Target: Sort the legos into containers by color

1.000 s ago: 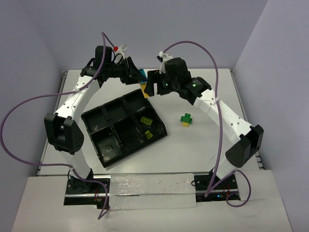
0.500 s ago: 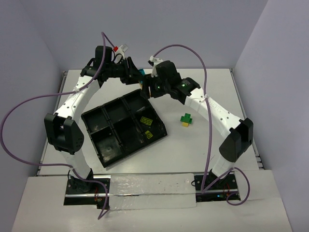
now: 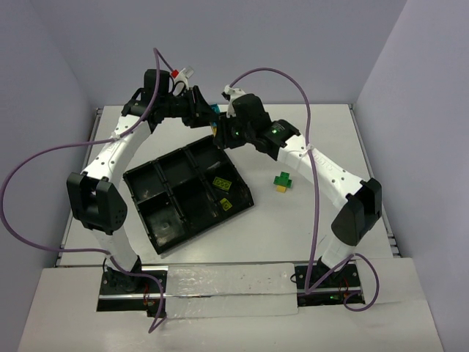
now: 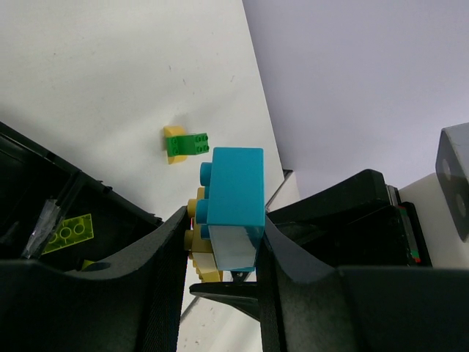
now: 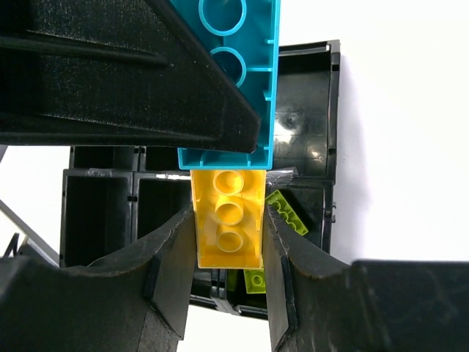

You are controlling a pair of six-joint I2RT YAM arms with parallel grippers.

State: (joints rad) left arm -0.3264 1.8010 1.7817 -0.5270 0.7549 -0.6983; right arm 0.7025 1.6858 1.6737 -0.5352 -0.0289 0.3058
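Observation:
Above the far corner of the black tray (image 3: pixel 157 194), my two grippers meet over a joined pair of legos. My left gripper (image 3: pixel 207 117) (image 4: pixel 223 242) is shut on a light blue brick (image 4: pixel 234 187) (image 5: pixel 238 73) (image 3: pixel 214 110). A yellow brick (image 4: pixel 198 246) (image 5: pixel 229 216) clings to the blue one. My right gripper (image 3: pixel 218 132) (image 5: pixel 229 249) is shut on that yellow brick, one jaw pressed to each side. A green brick stuck on a yellow one (image 3: pixel 282 180) (image 4: pixel 187 144) lies on the table right of the tray.
Two lime-yellow pieces (image 3: pixel 221 183) (image 3: pixel 226 205) lie in the tray's right-hand compartments, also seen in the right wrist view (image 5: pixel 289 213). The other compartments (image 5: pixel 308 95) look bare. The table's back edge and wall stand close behind the grippers.
My right arm has swung left to the left gripper, and its jaws have closed on the yellow brick. The left arm has held still with the blue brick.

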